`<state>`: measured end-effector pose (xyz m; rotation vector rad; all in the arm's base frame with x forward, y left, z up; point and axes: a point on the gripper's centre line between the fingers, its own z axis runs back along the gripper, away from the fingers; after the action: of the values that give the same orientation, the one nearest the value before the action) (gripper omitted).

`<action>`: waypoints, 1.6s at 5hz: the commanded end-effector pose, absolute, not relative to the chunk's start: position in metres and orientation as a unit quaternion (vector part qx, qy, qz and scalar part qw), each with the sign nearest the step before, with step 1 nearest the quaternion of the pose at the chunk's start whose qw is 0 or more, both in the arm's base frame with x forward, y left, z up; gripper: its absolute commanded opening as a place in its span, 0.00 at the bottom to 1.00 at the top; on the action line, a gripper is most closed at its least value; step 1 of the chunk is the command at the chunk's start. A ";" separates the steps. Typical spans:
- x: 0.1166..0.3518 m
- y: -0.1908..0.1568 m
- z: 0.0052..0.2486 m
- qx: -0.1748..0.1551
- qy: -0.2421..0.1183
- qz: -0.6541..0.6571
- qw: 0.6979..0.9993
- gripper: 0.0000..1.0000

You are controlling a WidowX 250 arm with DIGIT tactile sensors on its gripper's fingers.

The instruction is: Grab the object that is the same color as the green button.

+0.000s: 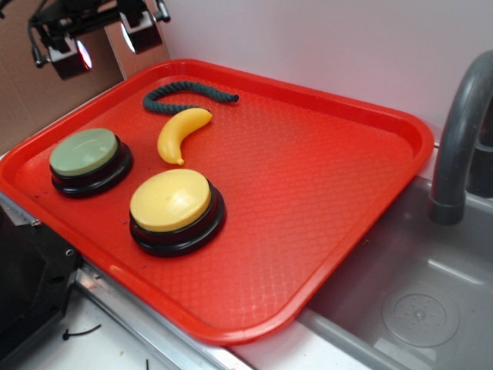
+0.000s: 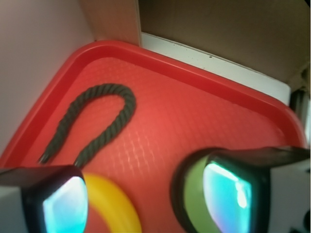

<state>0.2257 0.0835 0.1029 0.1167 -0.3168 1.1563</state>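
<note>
A dark green twisted rope [image 1: 189,95] lies bent in a hook shape at the far left corner of the red tray [image 1: 323,177]; in the wrist view the rope [image 2: 97,119] forms a U. The pale green button [image 1: 85,152] on its black base sits at the tray's left side, and its edge [image 2: 192,199] shows behind the right finger. My gripper [image 1: 104,42] hangs high above the tray's far left corner, open, with nothing between its fingers [image 2: 146,204].
A yellow banana [image 1: 181,132] lies just in front of the rope, also low in the wrist view [image 2: 114,206]. A yellow dome button [image 1: 171,202] stands nearer the front. A grey sink [image 1: 416,308] and faucet [image 1: 462,139] lie right of the tray.
</note>
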 end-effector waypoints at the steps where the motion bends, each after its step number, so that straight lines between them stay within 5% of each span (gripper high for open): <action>1: 0.261 0.126 0.064 0.050 -0.160 0.568 0.806 1.00; 3: 0.280 0.142 0.025 0.022 -0.135 0.563 0.815 1.00; 4: 0.277 0.145 0.013 0.019 -0.127 0.565 0.815 0.83; 5: 0.276 0.144 0.011 0.022 -0.130 0.564 0.815 0.00; 7: 0.282 0.136 0.024 0.009 -0.130 0.499 0.857 0.00; 8: 0.292 0.130 0.043 -0.011 -0.077 0.421 0.904 0.00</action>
<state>0.2857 0.1213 0.0282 -0.0179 -0.1073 0.8982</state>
